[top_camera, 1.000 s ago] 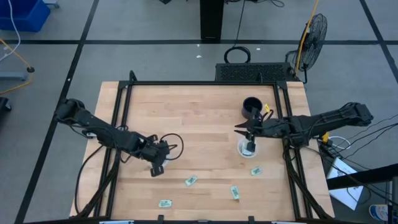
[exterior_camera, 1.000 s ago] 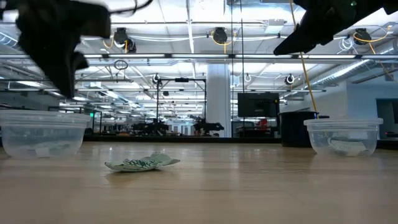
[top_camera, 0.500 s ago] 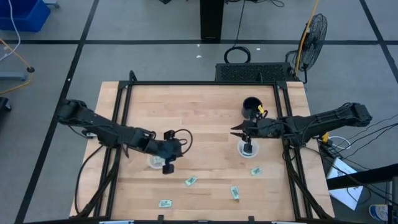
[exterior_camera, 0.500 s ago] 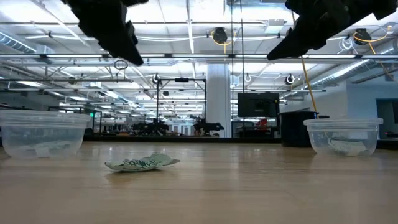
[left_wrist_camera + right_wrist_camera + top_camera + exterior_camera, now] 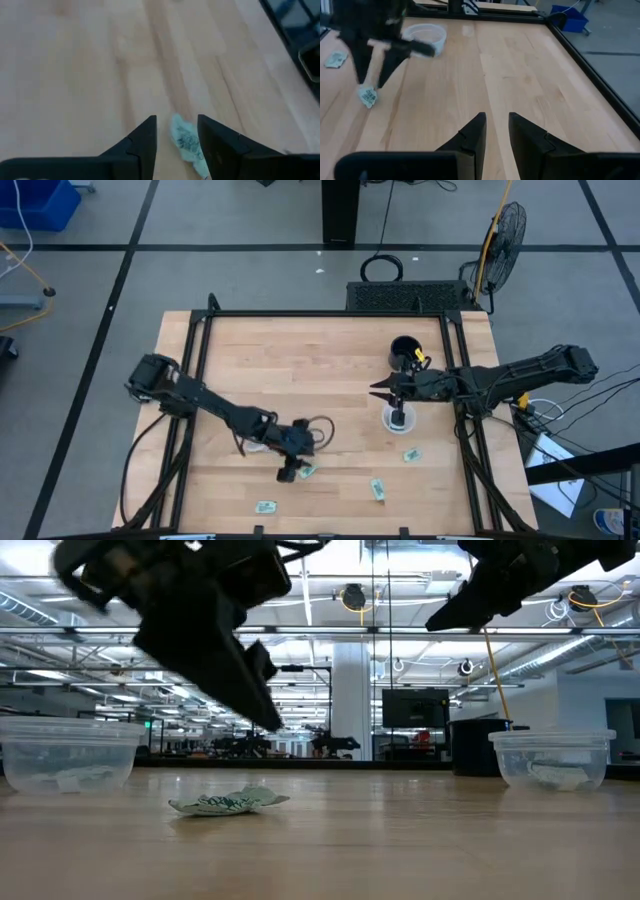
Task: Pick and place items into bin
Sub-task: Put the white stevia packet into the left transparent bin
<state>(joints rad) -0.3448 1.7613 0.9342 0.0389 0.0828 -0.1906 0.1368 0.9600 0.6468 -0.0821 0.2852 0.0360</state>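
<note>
Several small pale green and white packets lie flat on the wooden table: packet (image 5: 307, 471), packet (image 5: 265, 506), packet (image 5: 378, 490) and packet (image 5: 411, 454). My left gripper (image 5: 290, 471) is open and hovers just above the first one. In the left wrist view that crumpled packet (image 5: 186, 142) shows between the fingers of my left gripper (image 5: 177, 125); in the low view the packet (image 5: 228, 802) lies below the fingertips. My right gripper (image 5: 380, 389) is open and held high beside a clear cup (image 5: 398, 420).
A second clear cup (image 5: 252, 443) stands partly under the left arm. A black cup (image 5: 405, 352) stands at the far right. Both clear cups, one (image 5: 65, 755) and the other (image 5: 555, 758), hold packets. A black frame (image 5: 200, 330) runs around the table.
My left gripper has swung from above the left clear cup toward the table's right and near edge, and come down over a packet. The packets and cups have stayed where they were.
</note>
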